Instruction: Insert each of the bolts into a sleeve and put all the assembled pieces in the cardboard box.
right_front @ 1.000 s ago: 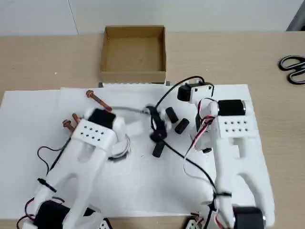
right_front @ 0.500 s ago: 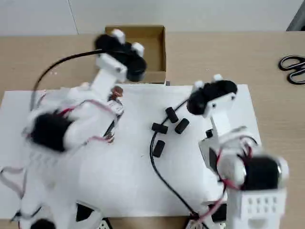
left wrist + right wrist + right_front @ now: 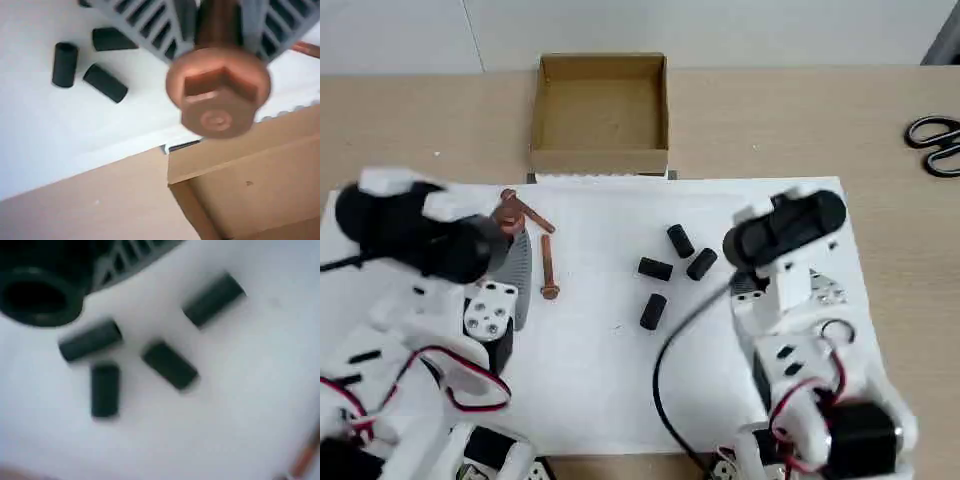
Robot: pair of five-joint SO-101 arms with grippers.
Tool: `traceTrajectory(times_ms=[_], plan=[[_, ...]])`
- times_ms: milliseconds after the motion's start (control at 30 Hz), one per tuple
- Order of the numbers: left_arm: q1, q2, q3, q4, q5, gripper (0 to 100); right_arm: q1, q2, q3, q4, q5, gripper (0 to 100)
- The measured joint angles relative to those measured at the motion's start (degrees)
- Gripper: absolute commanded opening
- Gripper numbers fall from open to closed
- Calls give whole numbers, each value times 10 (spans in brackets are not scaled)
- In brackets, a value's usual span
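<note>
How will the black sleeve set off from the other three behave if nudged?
The sleeve is a short cylinder lying on its side on the white sheet, so it'll likely roll if pushed across its axis. It looks rigid, probably holding shape under a pinch. Being small, it's likely light and could skid away.

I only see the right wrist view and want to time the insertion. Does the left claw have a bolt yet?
Observer: Yes, the left claw is shut on a copper bolt, with the head sticking out.
Operator: Anything in the box?
Observer: No, the cardboard box holds no pieces.
Operator: Other bolts?
Observer: Two loose bolts lie on the white paper beside the left arm.
</note>
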State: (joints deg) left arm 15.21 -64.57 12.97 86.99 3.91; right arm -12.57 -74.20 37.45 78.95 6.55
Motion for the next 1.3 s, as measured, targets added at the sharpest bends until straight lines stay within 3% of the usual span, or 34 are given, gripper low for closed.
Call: traceTrajectory(times_ms=[267,467,767,1067,1300], plan=[[0,-167,230,-141,136,6,-199,-127,182,-81,-120,2],[0,-244,335,-194,202,6,-280,-166,279,-138,-135,2],[0,-272,391,-243,305,6,-366,-167,316,-166,-138,2],[84,-274,424,-264,312,6,-389,-167,322,-206,-138,2],[112,-273,451,-264,312,6,-389,-171,322,-208,-138,2]])
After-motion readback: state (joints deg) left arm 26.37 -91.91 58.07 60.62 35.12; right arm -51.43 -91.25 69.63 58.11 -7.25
